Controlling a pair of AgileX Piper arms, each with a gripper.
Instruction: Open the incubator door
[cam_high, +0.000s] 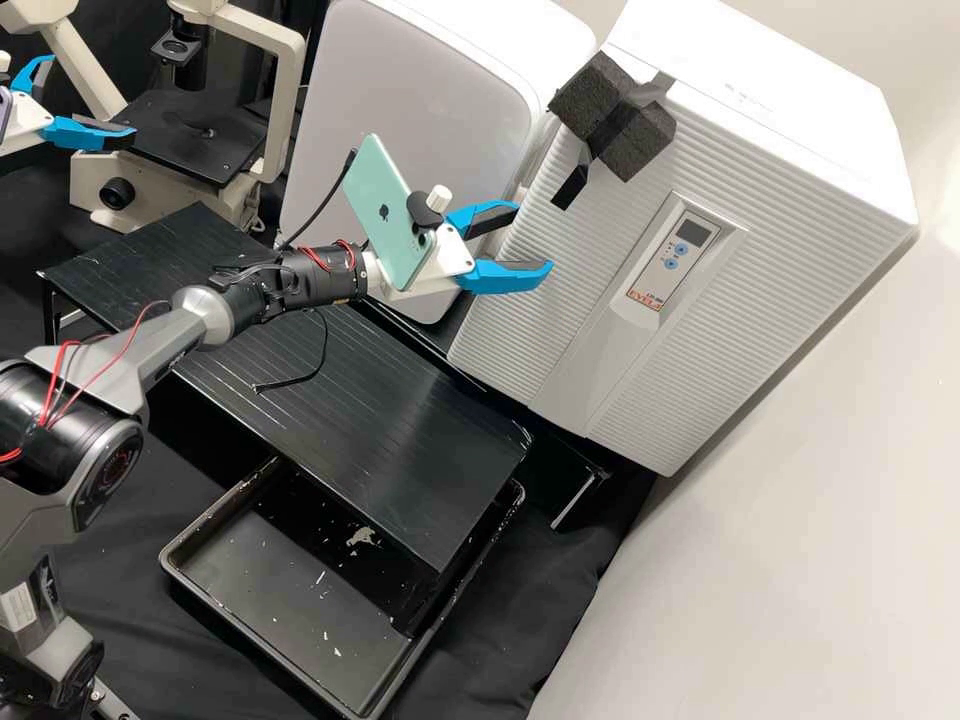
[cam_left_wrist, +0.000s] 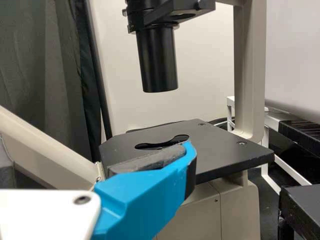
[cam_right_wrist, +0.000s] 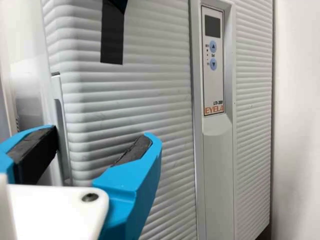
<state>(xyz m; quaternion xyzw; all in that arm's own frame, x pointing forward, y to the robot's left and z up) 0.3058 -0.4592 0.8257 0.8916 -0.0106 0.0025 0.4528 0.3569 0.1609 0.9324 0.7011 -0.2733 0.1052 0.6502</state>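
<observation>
While the nearer, right arm's fingers (cam_right_wrist: 131, 187) stand spread, the upright handle (cam_right_wrist: 60, 120) on the incubator door (cam_right_wrist: 145, 107) lies ahead of one.

Microscope (cam_high: 165, 150), black stand (cam_high: 400, 420), tray (cam_high: 290, 600).

White incubator door (cam_high: 532, 300), shut.
Ribbed and upright across the cabinet's (cam_high: 790, 115) front, with a smooth middle strip (cam_high: 592, 368) bearing a small screen (cam_high: 691, 231) and blue buttons (cam_high: 681, 249).
</observation>
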